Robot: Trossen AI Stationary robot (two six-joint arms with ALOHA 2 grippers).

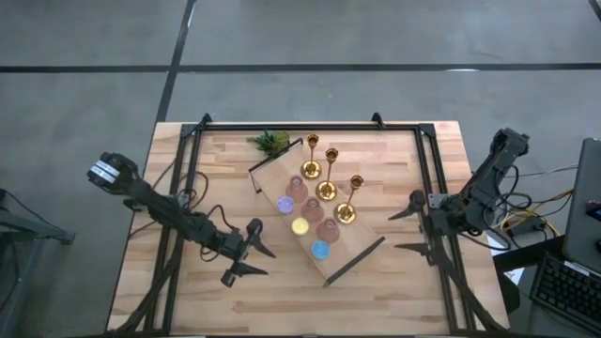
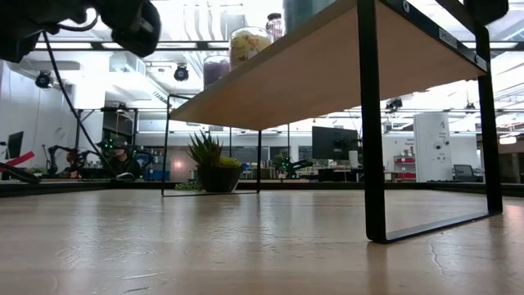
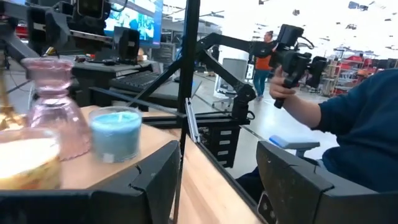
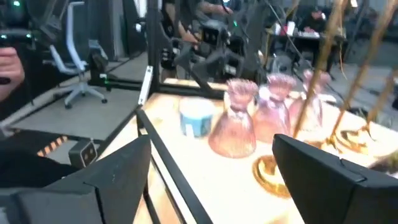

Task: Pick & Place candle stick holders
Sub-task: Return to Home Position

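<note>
The left gripper (image 1: 261, 261) hangs empty, fingers about half open, just beside the shelf (image 1: 272, 178). The blue candle (image 1: 320, 250) is close ahead of its fingertips. The right gripper (image 1: 400, 232), wide open and also empty, hangs near the shelf's opposite side. Between the two grippers, three gold candlesticks (image 1: 326, 191) and three pink cups (image 1: 312, 208) stand upright in parallel diagonal rows (probably so the display reads as a set). Nothing appears left to carry, so what remains is likely drawing both arms clear of the shelf's frame.
</note>
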